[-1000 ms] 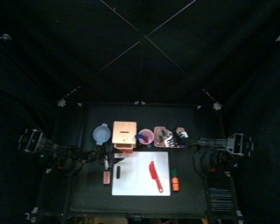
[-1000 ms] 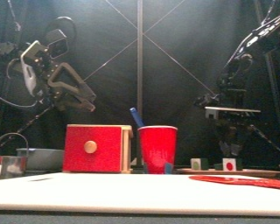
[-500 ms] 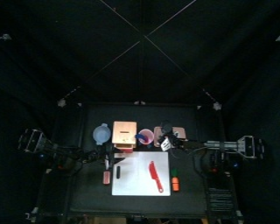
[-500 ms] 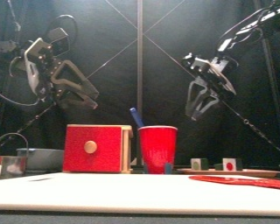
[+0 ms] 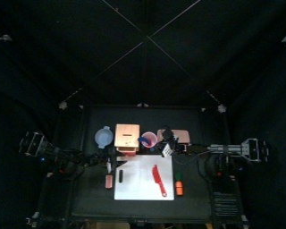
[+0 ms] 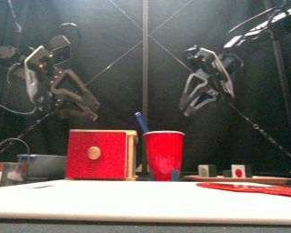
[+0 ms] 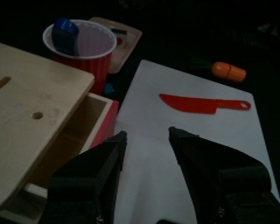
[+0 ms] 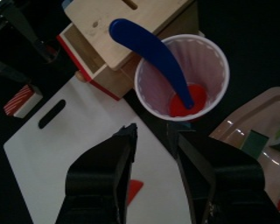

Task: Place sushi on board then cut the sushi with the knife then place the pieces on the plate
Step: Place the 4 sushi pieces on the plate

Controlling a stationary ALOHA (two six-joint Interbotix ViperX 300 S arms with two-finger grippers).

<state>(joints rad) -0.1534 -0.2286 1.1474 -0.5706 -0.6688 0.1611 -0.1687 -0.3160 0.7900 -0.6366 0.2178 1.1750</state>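
The white cutting board (image 5: 146, 182) lies at the table's front middle with the red toy knife (image 5: 153, 177) flat on it. A red cup (image 6: 164, 155) holding the blue knife (image 6: 141, 121) stands behind the board, next to the wooden box (image 6: 102, 155). The pink tray (image 8: 266, 114) carries a dark green sushi block (image 8: 257, 140). Two small sushi pieces (image 6: 203, 169) stand low at the back right in the front view. My right gripper (image 8: 157, 166) hangs open above the cup. Over the board's left edge, my left gripper (image 7: 145, 162) is open and holds nothing.
A blue-grey bowl (image 5: 104, 137) sits left of the box. An orange toy (image 5: 179, 188) lies just off the board's right edge, and a red-and-white toy (image 5: 107, 179) lies beside its left edge. The box's red drawer front (image 7: 102, 122) faces the board.
My right arm has swung in from the right side and risen, so its gripper now hangs over the red cup. The left arm has hardly moved.
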